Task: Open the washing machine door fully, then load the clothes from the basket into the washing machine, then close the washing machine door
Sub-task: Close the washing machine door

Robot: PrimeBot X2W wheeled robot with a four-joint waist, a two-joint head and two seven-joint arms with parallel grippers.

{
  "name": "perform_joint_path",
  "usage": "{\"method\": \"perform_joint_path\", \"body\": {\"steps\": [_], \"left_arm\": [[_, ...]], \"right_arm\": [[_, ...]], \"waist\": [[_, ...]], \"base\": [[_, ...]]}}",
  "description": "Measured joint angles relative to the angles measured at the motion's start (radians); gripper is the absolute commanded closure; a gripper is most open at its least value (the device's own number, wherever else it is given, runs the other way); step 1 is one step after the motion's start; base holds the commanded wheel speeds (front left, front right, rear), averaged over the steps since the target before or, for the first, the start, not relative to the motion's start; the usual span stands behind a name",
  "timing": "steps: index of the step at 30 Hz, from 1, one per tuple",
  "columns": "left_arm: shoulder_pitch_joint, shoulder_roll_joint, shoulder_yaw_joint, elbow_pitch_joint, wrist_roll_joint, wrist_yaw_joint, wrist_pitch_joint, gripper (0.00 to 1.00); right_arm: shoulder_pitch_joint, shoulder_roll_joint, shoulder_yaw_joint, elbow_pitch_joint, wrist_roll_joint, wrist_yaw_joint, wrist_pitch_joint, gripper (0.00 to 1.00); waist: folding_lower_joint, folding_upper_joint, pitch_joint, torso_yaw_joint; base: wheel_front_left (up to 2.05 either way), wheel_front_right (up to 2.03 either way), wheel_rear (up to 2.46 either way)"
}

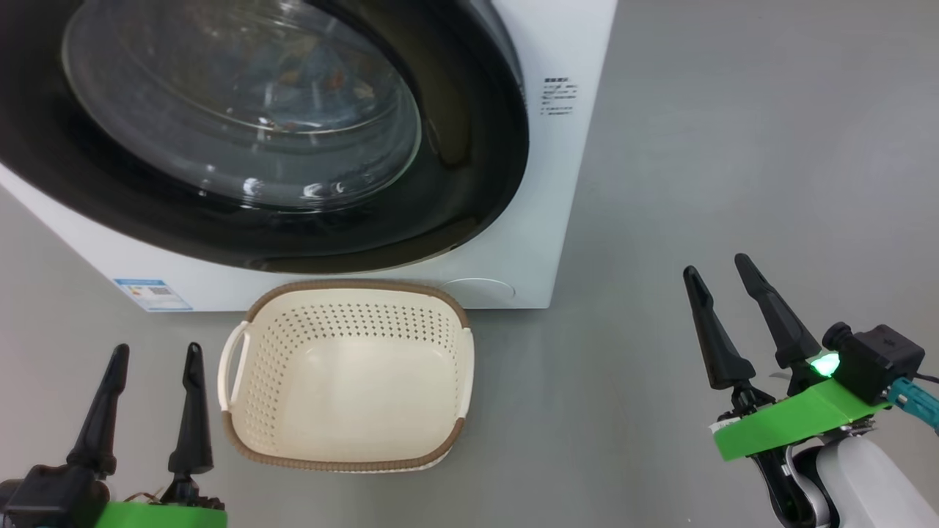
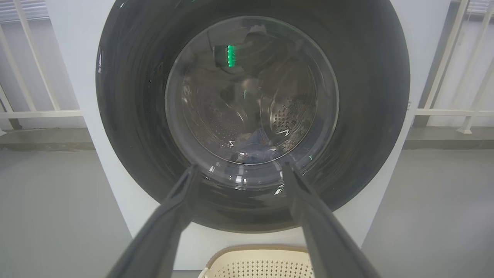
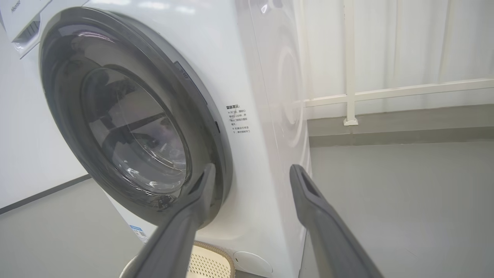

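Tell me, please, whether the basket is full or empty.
Empty: the basket shows its bare cream floor and walls, with no cloth inside.

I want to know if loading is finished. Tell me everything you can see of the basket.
The basket is a small cream plastic tub, rounded rectangular, with rows of holes in its walls, a smooth bottom, a brown woven-look rim and a white handle at each side. It stands upright and empty on the grey floor, right before the lower front of the white washing machine; whether they touch cannot be told. The left claw hangs open beside its left handle, apart from it.
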State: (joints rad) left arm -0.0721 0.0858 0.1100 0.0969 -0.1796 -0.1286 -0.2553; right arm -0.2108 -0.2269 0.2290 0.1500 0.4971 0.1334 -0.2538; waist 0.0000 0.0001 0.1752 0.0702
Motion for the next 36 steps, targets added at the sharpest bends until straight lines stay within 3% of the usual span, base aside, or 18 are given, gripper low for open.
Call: {"method": "perform_joint_path", "body": {"steps": [13, 36], "left_arm": [[0.015, 0.024, -0.005, 0.000, -0.001, 0.000, 0.000, 0.00], [0.020, 0.044, -0.010, 0.009, -0.004, 0.000, 0.000, 0.00]], "right_arm": [[0.086, 0.007, -0.046, -0.052, -0.008, 0.000, 0.000, 0.00], [0.181, 0.037, -0.102, -0.106, -0.023, 0.000, 0.000, 0.00]], "waist": [[0.0000, -0.0001, -0.010, -0.060], [0.0000, -0.0001, -0.021, -0.092]], "base": [[0.00, 0.00, 0.00], [0.00, 0.00, 0.00]]}}
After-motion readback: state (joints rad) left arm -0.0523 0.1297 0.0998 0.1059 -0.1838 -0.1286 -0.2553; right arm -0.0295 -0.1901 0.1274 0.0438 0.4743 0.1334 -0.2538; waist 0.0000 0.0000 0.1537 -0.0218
